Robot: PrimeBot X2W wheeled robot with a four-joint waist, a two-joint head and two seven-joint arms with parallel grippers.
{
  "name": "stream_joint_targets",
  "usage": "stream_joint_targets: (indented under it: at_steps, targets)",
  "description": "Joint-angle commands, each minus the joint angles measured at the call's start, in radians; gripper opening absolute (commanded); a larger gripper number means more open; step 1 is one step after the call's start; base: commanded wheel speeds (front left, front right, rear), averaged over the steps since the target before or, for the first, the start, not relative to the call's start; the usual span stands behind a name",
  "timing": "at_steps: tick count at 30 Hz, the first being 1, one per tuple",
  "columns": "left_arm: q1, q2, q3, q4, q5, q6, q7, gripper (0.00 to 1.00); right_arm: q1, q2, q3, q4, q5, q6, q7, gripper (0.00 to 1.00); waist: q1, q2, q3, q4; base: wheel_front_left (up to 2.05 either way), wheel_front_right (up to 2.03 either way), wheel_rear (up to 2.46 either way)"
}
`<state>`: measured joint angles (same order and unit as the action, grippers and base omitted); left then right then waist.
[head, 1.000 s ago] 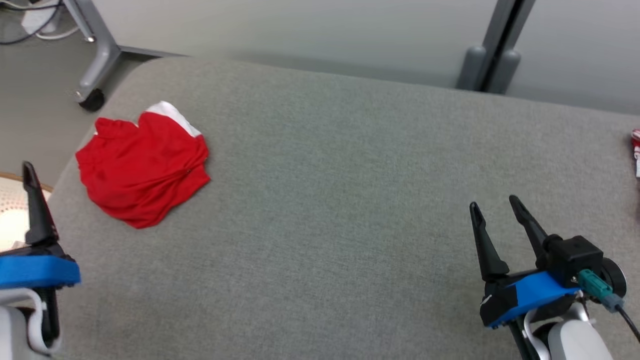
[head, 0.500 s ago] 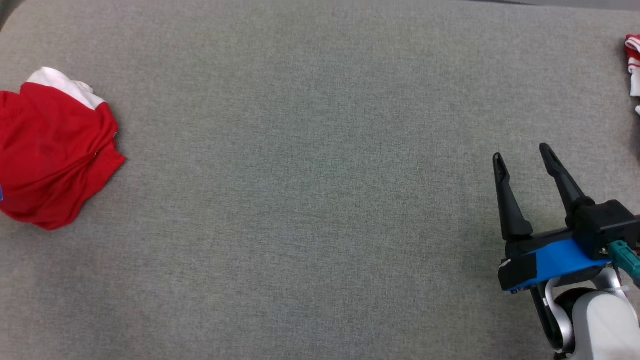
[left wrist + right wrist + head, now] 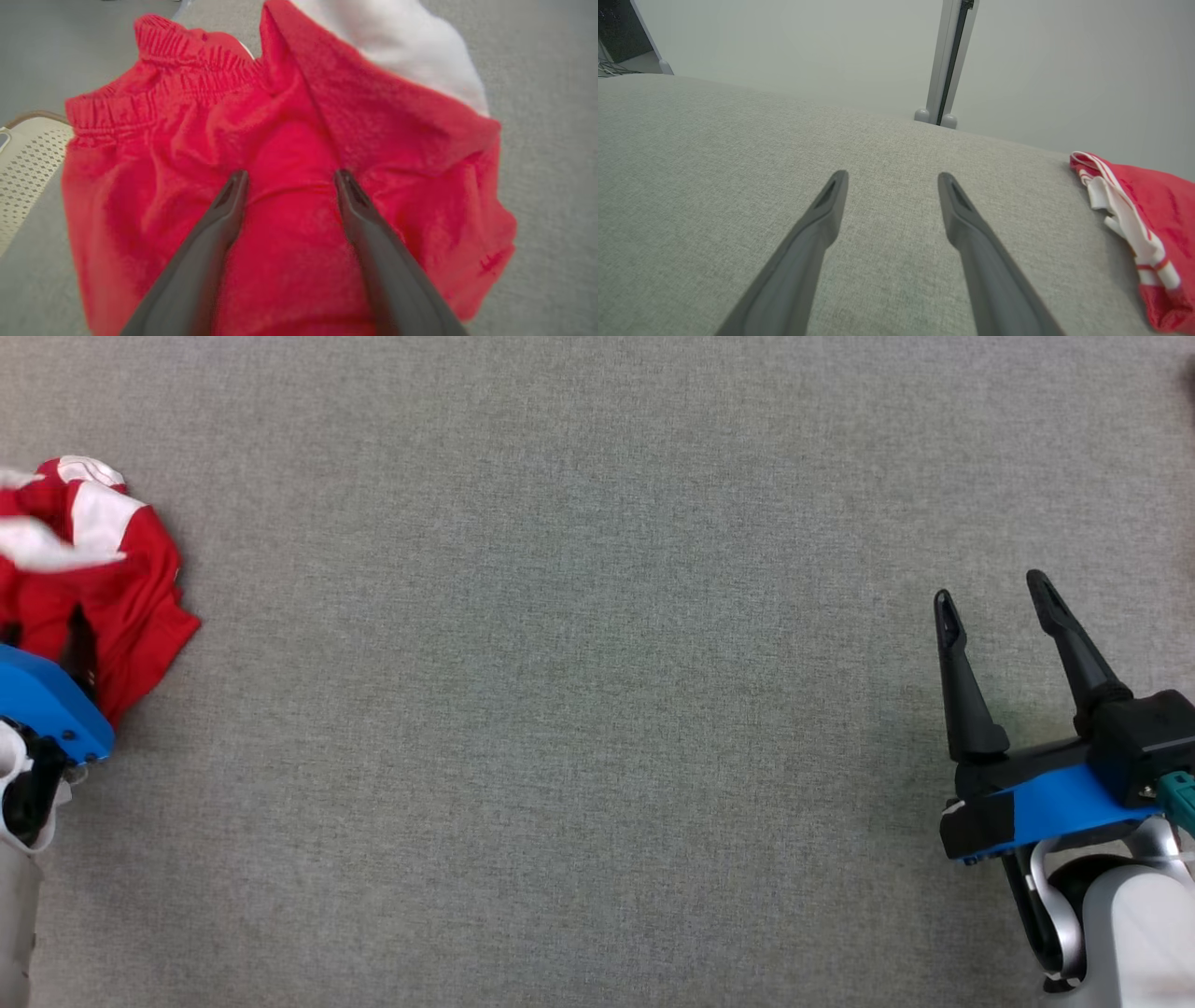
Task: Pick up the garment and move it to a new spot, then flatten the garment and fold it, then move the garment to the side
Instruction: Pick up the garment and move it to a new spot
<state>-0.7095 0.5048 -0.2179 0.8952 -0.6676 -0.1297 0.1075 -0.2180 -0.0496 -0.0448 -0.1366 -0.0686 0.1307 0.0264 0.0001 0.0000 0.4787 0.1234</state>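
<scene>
The garment (image 3: 112,588) is red with white panels and lies bunched at the far left of the grey cloth-covered table (image 3: 579,709). In the left wrist view the garment (image 3: 289,242) has a gathered waistband at upper left and a white patch at the top. My left gripper (image 3: 289,179) is open, its fingertips sunk into the red fabric with a ridge of cloth between them. Its blue mount (image 3: 47,705) sits just below the garment. My right gripper (image 3: 991,593) hovers open and empty over bare table at the lower right, far from the garment.
A second red-and-white cloth (image 3: 1148,210) lies at the table's right end. A grey post (image 3: 945,60) stands behind the far edge against a pale wall. A cream perforated surface (image 3: 23,177) lies beyond the table's left edge.
The head camera has tilted down, so the scene shifted. My left gripper has come onto the garment, which is now more bunched with more white showing. The right gripper stays open.
</scene>
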Motion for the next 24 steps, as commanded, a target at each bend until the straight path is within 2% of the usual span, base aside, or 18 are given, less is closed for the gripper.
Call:
stream_joint_targets:
  at_steps: [1, 8, 9, 10, 11, 17, 24]
  targets:
    - [-0.014, 0.007, -0.008, 0.003, -0.010, -0.002, 0.012, 1.00, -0.010, -0.002, -0.003, -0.003, -0.003, 0.000, 0.004, 1.00, -0.0001, 0.0000, -0.001, 0.000, 0.00, 0.00, 0.00]
    - [-0.001, 0.031, -0.112, 0.007, -0.139, -0.002, 0.115, 1.00, -0.022, -0.002, 0.009, 0.005, 0.003, 0.000, 0.003, 1.00, -0.0001, 0.0000, -0.010, -0.007, 0.00, 0.00, 0.00]
    - [0.001, 0.034, -0.121, 0.007, -0.151, -0.002, 0.116, 0.46, -0.023, -0.002, 0.010, 0.006, 0.004, 0.000, 0.001, 1.00, -0.0001, 0.0000, -0.012, -0.009, 0.00, 0.00, 0.00]
    - [0.002, 0.036, -0.128, 0.007, -0.166, -0.002, 0.114, 0.02, -0.023, -0.002, 0.011, 0.009, 0.006, 0.000, -0.001, 1.00, -0.0001, 0.0000, -0.015, -0.012, 0.00, 0.00, 0.00]
    - [0.004, 0.040, -0.137, 0.009, -0.177, -0.002, 0.110, 0.00, -0.021, -0.002, 0.011, 0.011, 0.008, 0.000, -0.003, 1.00, -0.0001, 0.0000, -0.018, -0.015, 0.00, 0.00, 0.00]
    - [0.005, 0.078, -0.179, 0.008, -0.213, -0.002, 0.032, 0.00, -0.015, -0.002, 0.010, 0.034, 0.026, 0.000, -0.021, 1.00, -0.0001, 0.0000, -0.054, -0.031, 0.00, 0.00, 0.00]
    - [-0.060, 0.121, -0.206, -0.016, -0.182, -0.002, -0.172, 0.00, 0.001, -0.002, 0.013, 0.095, 0.069, 0.000, -0.058, 1.00, -0.0001, 0.0000, -0.127, -0.058, 0.00, 0.00, 0.00]
